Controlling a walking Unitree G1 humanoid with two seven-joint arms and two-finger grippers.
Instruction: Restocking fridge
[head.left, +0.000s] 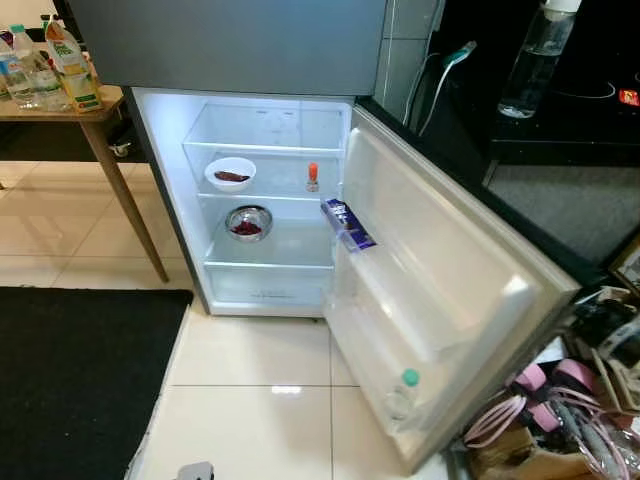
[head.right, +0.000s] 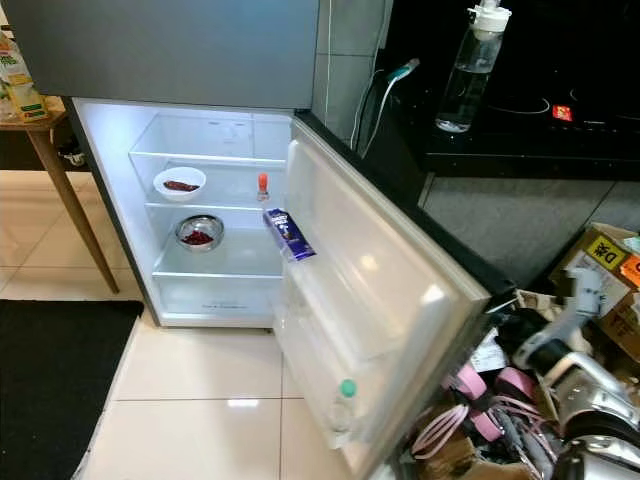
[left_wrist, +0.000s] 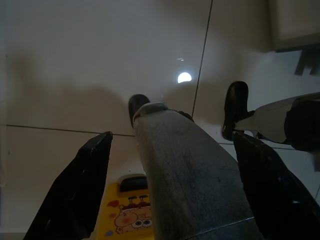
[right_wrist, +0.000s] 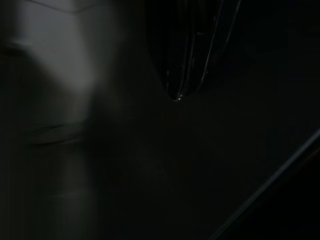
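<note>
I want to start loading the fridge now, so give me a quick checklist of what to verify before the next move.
1. Fridge door open wide: ok.
2. Shelf room: the white bowl and small orange-capped bottle share one shelf, the steel bowl sits below, with bare shelf beside them: ok.
3. Door racks: blue carton above, green-capped bottle below, space between: ok.
4. Stock to load: bottles and cartons on the wooden table: ok.
5. Left gripper open, holding nothing: ok.
6. Right gripper: cannot tell.

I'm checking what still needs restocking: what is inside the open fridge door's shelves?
A blue carton leans in the upper shelf of the white fridge door; a green-capped clear bottle stands in the bottom shelf. The shelf fronts are frosted, hiding anything lower.
</note>
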